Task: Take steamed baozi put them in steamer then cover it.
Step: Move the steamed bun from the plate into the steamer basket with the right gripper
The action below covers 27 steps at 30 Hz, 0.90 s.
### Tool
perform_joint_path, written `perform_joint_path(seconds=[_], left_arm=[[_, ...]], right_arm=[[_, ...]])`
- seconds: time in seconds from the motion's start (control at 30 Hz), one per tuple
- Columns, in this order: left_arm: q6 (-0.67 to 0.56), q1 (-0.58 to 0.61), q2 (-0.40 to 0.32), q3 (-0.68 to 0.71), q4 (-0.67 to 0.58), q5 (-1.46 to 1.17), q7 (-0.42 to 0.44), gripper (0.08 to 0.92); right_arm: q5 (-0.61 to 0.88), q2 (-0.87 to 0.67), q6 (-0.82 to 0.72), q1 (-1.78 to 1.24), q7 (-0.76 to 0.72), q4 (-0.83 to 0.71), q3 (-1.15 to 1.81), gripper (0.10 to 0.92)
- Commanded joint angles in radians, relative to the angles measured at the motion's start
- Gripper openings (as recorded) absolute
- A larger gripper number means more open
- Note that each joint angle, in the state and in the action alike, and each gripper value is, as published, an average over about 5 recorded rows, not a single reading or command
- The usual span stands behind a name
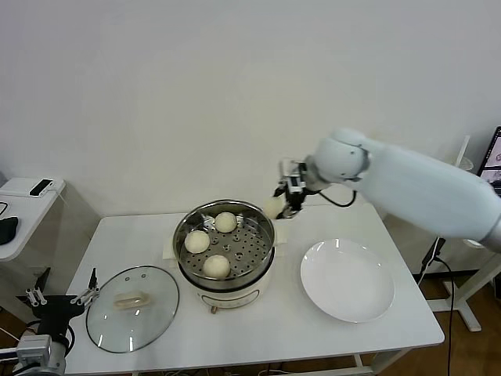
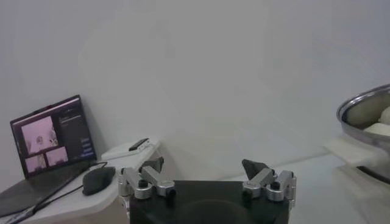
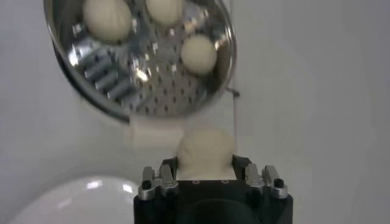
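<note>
R tool [image 3: 206,173] clamped on smooth cream-white round baozi [image 3: 205,152], just beside shiny perforated steamer [image 3: 152,91] w/ 3 buns [image 3: 199,53].

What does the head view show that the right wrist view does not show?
Only the head view shows the glass lid lying on the table in front of the steamer's left side, the cooker base with its knob, and the left end effector, open, low beside the table's left edge.

Only the right wrist view shows closely how the right end effector is shut on the fourth bun.

Both show the steamer with three buns inside, the held bun just outside its rim, and the empty white plate.
</note>
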Motion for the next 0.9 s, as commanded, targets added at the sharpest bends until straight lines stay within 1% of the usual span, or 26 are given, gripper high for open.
perform_joint_path(seconds=[0.03, 0.47, 0.9], left_arm=[[0.001, -0.003, 0.004, 0.0, 0.0, 0.0, 0.001, 0.823], [0.001, -0.017, 0.001, 0.007, 0.008, -0.002, 0.003, 0.823], [0.0, -0.02, -0.002, 0.012, 0.01, -0.001, 0.002, 0.823]], right_arm=[[0.131, 0.183, -0.077, -0.019, 0.088, -0.033, -0.074, 0.577], [0.061, 0.24, -0.133, -0.132, 0.149, -0.115, -0.075, 0.577], [0.003, 0.215, -0.133, -0.169, 0.142, -0.122, -0.059, 0.577]])
